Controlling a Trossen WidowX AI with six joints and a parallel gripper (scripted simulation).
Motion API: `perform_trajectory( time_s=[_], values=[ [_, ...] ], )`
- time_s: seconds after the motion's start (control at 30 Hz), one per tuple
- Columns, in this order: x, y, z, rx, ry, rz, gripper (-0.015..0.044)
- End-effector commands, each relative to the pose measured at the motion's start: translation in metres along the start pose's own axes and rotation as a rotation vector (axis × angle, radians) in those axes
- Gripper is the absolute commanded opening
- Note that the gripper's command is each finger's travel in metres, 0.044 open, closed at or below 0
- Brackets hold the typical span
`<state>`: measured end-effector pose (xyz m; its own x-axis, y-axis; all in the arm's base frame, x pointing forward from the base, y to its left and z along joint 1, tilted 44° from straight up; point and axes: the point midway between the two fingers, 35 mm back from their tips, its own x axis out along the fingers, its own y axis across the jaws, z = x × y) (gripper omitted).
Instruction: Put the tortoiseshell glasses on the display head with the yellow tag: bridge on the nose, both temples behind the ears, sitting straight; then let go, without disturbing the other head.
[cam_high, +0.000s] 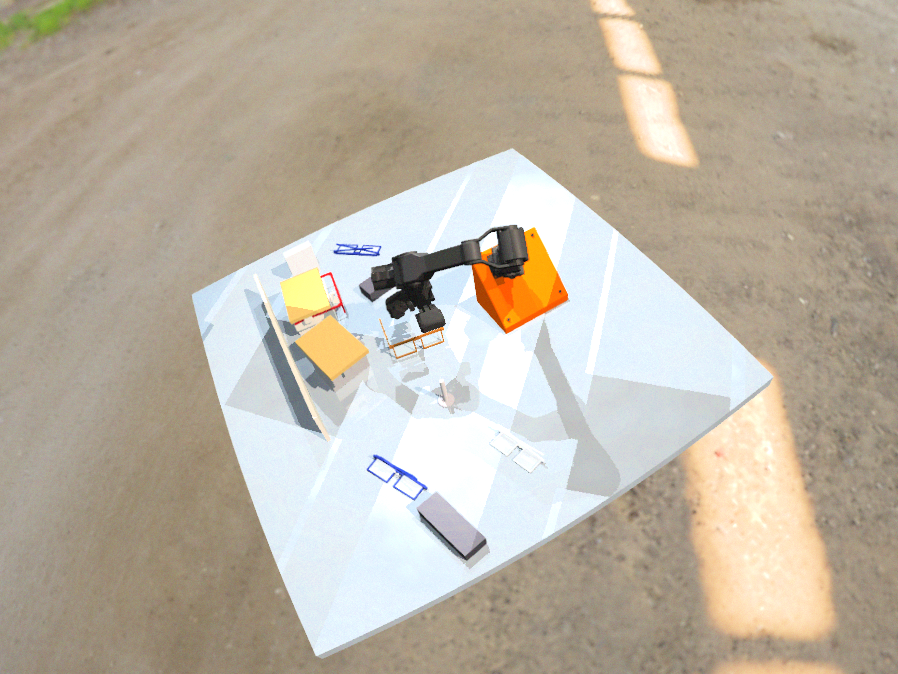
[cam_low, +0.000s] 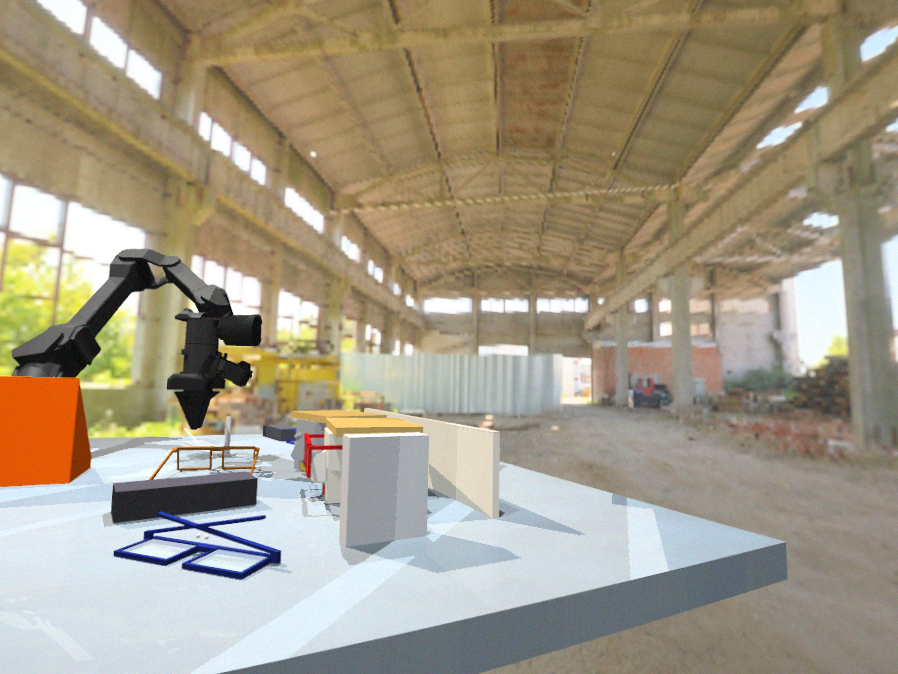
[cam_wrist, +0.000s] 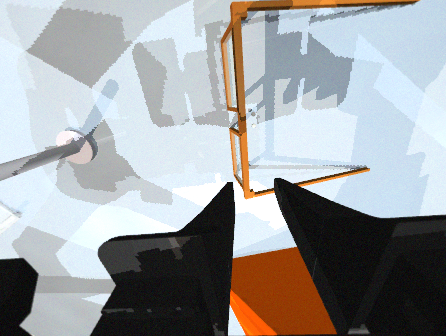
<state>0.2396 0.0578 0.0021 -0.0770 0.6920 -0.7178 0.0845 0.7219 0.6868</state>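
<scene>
The tortoiseshell glasses (cam_high: 415, 338) (cam_low: 217, 447) (cam_wrist: 242, 90), orange-brown, stand lenses down with both temples unfolded. My gripper (cam_high: 433, 330) (cam_low: 194, 426) (cam_wrist: 253, 185) is partly open and empty, above one hinge end of them; in the wrist view that corner shows just beyond the fingertips. Two display heads with yellowish flat tops stand side by side. One head (cam_high: 304, 293) (cam_low: 373, 424) wears red glasses (cam_high: 336, 291) (cam_low: 308, 457). The other head (cam_high: 332, 348) (cam_low: 311, 414) shows no glasses. I cannot make out the yellow tag on either.
A cream panel (cam_high: 290, 355) (cam_low: 471, 464) stands behind the heads, a pale block (cam_high: 301, 257) (cam_low: 384, 486) beside them. A thin post (cam_high: 443, 391) (cam_wrist: 30, 161) stands near the tortoiseshell glasses. Dark cases (cam_high: 451, 525) (cam_low: 184, 496), blue glasses and white glasses lie around.
</scene>
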Motion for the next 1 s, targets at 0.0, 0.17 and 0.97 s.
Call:
perform_trajectory(
  time_s=[0.0,0.17,0.97],
  values=[
    [0.004,-0.001,0.000,-0.001,0.002,-0.003,0.0140],
    [0.012,-0.001,0.001,-0.001,0.002,-0.004,0.0140],
    [0.051,-0.001,0.000,-0.001,0.002,-0.002,0.0140]
  ],
)
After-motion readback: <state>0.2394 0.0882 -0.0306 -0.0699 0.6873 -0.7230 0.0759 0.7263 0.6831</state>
